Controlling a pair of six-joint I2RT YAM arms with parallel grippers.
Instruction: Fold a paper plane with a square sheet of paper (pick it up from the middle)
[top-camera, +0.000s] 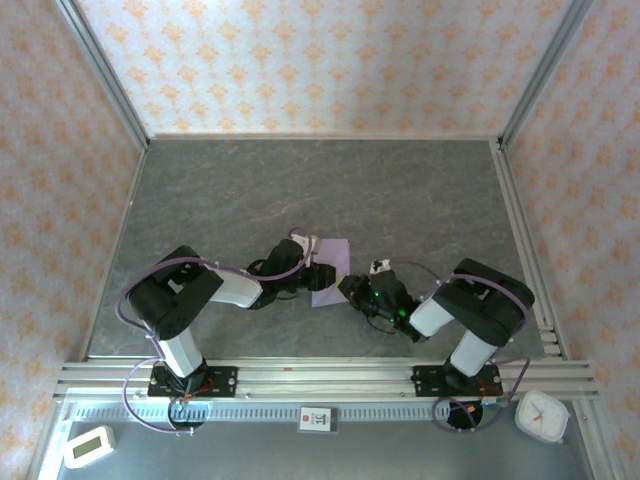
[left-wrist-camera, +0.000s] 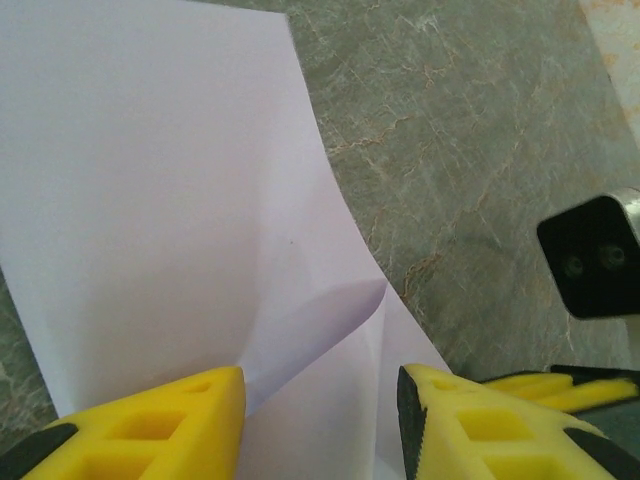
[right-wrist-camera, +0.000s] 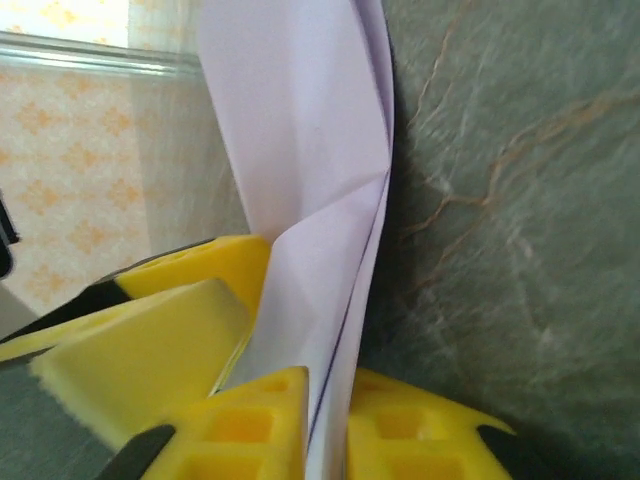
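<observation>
The square sheet of paper (top-camera: 331, 266) is pale lilac and partly folded, lying mostly on the grey table between both arms. My right gripper (top-camera: 356, 291) is shut on it. In the right wrist view the doubled paper (right-wrist-camera: 300, 150) rises from between the right gripper's (right-wrist-camera: 327, 430) two yellow fingers, pinched at its creased edge. My left gripper (top-camera: 306, 270) stands at the sheet's left side. In the left wrist view the left gripper (left-wrist-camera: 320, 425) is open, and the curved paper (left-wrist-camera: 150, 200) lies between and beyond its spread yellow fingers (left-wrist-camera: 190, 425).
The grey stone-pattern table (top-camera: 320, 190) stretches far behind the arms, boxed in by patterned walls. An aluminium rail (top-camera: 320, 375) runs along the near edge. A white clock (top-camera: 542, 415) and a small white device (top-camera: 88, 445) sit beyond the rail.
</observation>
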